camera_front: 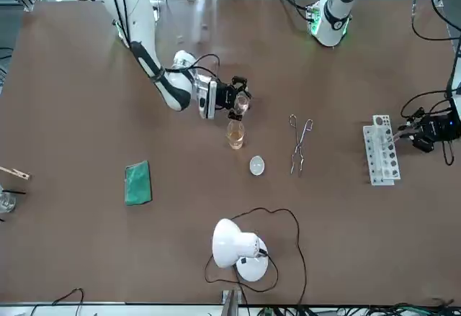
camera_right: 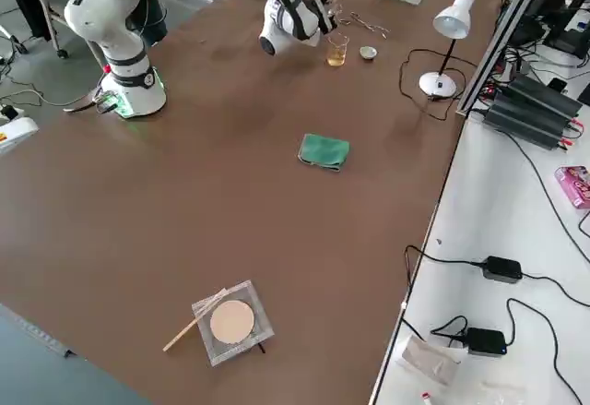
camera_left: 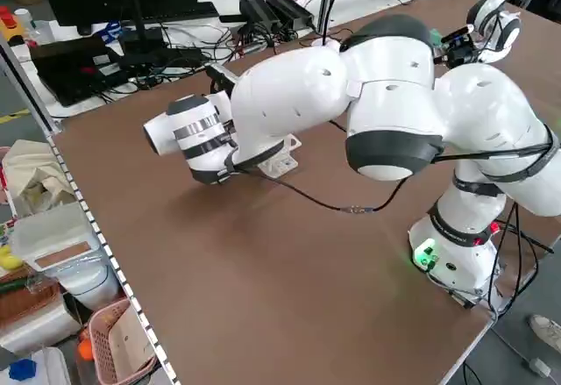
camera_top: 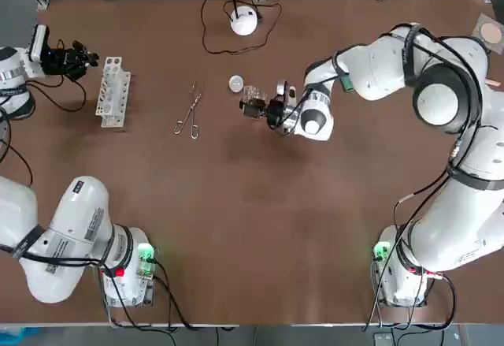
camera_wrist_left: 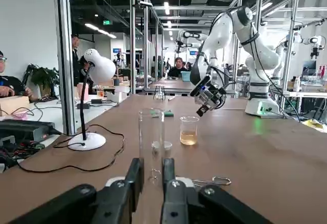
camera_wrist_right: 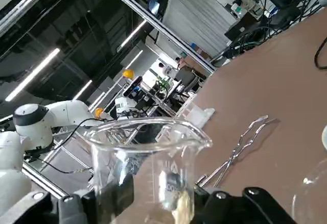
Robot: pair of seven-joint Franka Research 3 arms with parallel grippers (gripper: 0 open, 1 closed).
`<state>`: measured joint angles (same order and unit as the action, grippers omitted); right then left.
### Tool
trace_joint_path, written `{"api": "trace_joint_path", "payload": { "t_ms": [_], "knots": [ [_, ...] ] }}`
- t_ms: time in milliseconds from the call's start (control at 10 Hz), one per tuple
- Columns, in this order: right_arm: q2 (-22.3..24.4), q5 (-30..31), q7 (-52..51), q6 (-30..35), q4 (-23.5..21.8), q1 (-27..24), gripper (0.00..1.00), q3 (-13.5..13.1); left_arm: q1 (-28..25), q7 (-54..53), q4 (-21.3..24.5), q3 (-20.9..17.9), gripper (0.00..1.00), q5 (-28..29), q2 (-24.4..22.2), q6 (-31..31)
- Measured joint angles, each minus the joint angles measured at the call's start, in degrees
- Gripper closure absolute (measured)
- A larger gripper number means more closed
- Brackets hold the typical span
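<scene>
We note clear, smooth glass on held beaker, 2nd beaker and test tube, bright bare metal on tongs, white plastic on rack, gloss white shell on lamp, soft green cloth, and matt brown finish on tbl.

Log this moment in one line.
right gripper: shut on glass beaker, by amber-liquid beaker | left gripper: shut on test tube, by rack
</scene>
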<state>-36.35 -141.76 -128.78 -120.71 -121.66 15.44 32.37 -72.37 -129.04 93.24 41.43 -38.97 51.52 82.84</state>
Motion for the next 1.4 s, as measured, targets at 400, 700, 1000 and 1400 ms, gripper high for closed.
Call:
{"api": "trace_joint_path", "payload": {
  "t_ms": [400,700,1000,1400],
  "knots": [
    [0.0,-0.1,7.1,0.1,-0.1,-0.8,0.61,0.9,0.2,0.0,0.4,0.4,0.79,0.1,0.0,1.1],
    [0.0,-0.2,10.2,0.2,-0.2,-2.5,0.61,2.4,0.7,-0.7,0.8,0.5,0.79,2.0,0.0,2.3],
    [0.0,-0.3,12.9,0.2,-0.2,-3.6,0.61,3.0,0.9,-2.8,1.3,0.4,0.79,4.1,0.8,3.6],
    [0.0,-0.8,16.6,0.2,-0.3,-3.6,0.61,3.1,0.9,-4.5,-0.5,0.1,0.79,4.5,3.8,3.9]
  ]
}}
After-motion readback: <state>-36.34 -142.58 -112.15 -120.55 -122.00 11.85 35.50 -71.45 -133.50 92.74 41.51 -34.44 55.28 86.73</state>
